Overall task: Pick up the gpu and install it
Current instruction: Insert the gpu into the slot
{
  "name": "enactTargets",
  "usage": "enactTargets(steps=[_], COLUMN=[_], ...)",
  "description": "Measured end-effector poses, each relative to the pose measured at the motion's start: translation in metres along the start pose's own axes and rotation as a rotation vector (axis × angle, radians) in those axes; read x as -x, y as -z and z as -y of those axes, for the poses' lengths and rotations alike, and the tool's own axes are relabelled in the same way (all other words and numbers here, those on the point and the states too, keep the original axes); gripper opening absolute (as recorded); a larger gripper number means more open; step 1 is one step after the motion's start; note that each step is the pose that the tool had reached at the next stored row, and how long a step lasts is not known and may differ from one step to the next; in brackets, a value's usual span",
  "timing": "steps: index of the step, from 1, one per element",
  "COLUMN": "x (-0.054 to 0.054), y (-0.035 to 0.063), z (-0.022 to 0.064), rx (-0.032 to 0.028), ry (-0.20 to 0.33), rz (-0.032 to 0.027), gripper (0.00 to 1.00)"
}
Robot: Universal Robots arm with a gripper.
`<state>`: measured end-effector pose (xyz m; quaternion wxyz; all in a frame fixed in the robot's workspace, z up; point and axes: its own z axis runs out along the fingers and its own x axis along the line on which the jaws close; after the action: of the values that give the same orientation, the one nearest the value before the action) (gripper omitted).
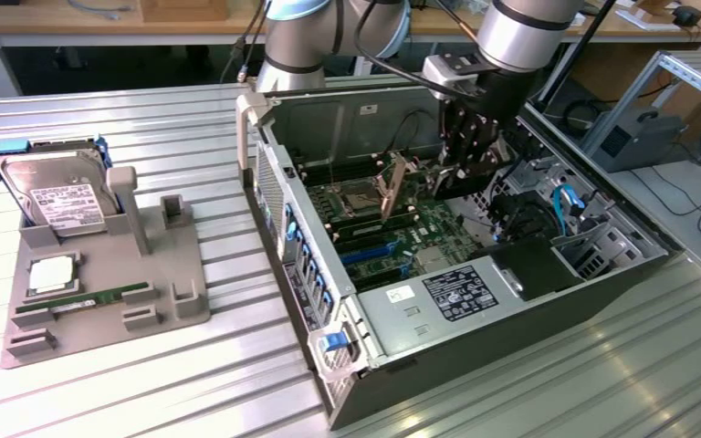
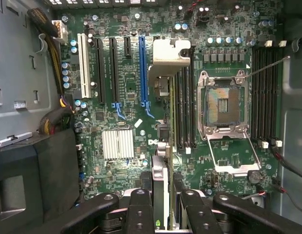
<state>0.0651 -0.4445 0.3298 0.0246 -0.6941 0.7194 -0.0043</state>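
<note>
The gpu (image 1: 391, 187) hangs on edge inside the open computer case (image 1: 326, 274), a little above the motherboard (image 1: 430, 237). In the wrist view the gpu (image 2: 160, 180) runs edge-on away from the fingers, and its silver bracket (image 2: 168, 56) sits at the far end. My gripper (image 2: 164, 207) is shut on the card, with one black finger (image 2: 140, 209) on each side. The card lies between the long blue slot (image 2: 142, 73) and the memory slots (image 2: 182, 107). In the exterior view my gripper (image 1: 452, 175) reaches down into the case from above.
A grey fixture (image 1: 168, 301) on the exterior view's left carries a hard drive (image 1: 58, 196), a processor chip (image 1: 52, 274) and a green RAM stick (image 1: 83, 299). The processor socket (image 2: 224, 105) stands open. Case walls, the power supply (image 1: 460, 292) and cables (image 1: 564, 201) crowd the arm.
</note>
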Motion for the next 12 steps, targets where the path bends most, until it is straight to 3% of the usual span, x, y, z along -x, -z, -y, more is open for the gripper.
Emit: enactTargets(steps=[12], x=[-0.0017], y=[-0.0014], z=[0.0000], rx=[0.0001], ry=[0.001], rz=[-0.0001], gripper=[0.27])
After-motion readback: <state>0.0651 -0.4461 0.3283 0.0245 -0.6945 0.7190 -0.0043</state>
